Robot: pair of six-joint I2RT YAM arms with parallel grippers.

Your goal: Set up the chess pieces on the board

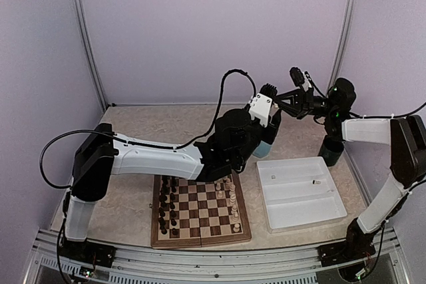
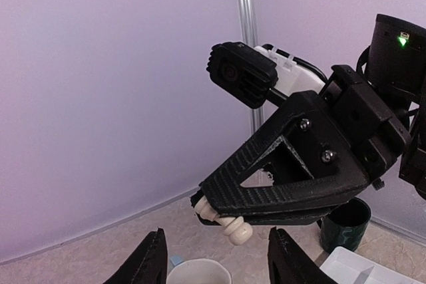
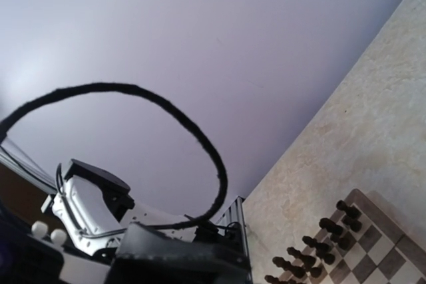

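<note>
Up beyond the board (image 1: 200,241), right tool (image 2: 208,205) (pinching a piece (image 2: 233,225)) faces left tool (image 2: 216,252).

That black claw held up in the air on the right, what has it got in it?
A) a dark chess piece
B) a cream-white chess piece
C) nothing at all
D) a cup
B: the left wrist view shows the right gripper pinching a cream-white chess piece at its tips.

Pale lilac walls (image 1: 213,31), metal corner posts (image 1: 86,38), beige marbled tabletop (image 1: 166,121).
</note>
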